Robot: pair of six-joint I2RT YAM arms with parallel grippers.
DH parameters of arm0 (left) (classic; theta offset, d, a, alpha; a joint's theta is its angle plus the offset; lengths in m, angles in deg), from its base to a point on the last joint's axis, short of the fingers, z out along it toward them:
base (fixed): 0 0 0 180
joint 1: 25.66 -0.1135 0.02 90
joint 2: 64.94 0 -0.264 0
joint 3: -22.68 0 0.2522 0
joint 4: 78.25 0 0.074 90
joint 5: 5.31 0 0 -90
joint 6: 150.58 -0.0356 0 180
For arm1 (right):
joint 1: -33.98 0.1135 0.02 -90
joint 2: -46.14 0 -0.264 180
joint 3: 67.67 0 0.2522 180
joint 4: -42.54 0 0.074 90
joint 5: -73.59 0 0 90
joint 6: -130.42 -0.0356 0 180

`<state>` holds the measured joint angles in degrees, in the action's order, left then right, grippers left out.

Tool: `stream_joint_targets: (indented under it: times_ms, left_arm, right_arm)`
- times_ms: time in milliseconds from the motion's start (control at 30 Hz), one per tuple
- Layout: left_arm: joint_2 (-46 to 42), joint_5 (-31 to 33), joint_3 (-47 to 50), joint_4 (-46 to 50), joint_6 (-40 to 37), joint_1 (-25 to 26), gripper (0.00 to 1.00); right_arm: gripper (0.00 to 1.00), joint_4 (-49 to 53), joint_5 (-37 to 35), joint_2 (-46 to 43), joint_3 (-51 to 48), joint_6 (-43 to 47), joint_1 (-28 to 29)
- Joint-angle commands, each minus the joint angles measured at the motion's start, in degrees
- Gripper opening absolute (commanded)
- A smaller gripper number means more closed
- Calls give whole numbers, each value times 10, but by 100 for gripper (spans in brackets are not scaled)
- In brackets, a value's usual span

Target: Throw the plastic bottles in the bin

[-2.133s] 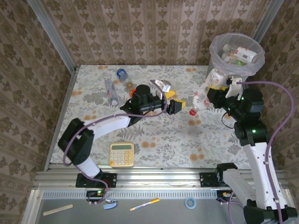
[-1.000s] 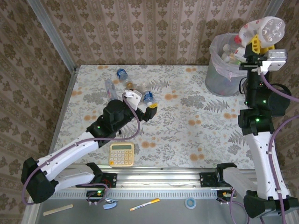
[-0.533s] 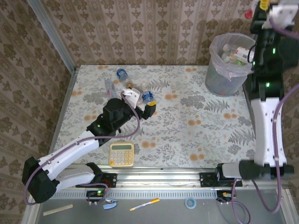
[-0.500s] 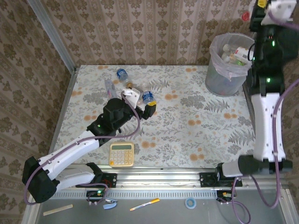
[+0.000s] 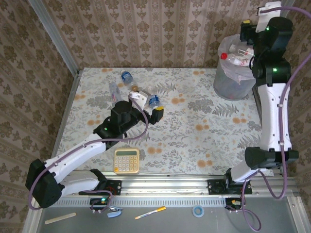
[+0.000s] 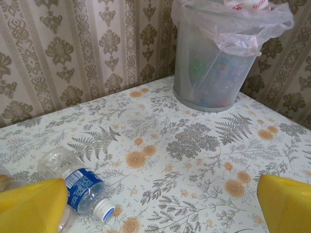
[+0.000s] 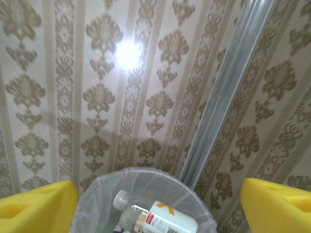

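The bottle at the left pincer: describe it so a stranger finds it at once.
Take the floral table, then its far-left part. There a bottle lies on its side just ahead of the open left pincer. Unlike the other bottles nearer the wall, it is the closest to the table's middle, clear with a blue label and a white cap.

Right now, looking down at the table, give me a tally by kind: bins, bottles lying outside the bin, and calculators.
Bin: 1
Plastic bottles lying outside it: 4
Yellow calculator: 1
Total: 6
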<state>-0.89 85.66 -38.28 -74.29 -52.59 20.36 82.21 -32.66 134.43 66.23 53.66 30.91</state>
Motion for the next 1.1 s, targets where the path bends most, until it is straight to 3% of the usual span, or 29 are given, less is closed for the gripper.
stream_joint_targets:
  times_ms: [0, 233, 467, 833, 1067]
  left_arm:
    - [8, -17, -6, -12, 21, -4, 100]
    - [12, -21, -9, -7, 35, -4, 100]
    - [26, -9, -24, 19, 49, -4, 100]
    - [188, 50, -189, 233, 98, -25, 100]
    - [301, 45, -291, 307, 142, -61, 100]
  right_arm:
    - [91, -14, 22, -27, -8, -5, -1]
    - [95, 11, 35, -27, -18, -24, -1]
    - [100, 41, 108, -58, -32, -55, -1]
    - [100, 31, 295, -174, -155, -139, 0]
    - [100, 28, 352, -232, -230, -181, 3]
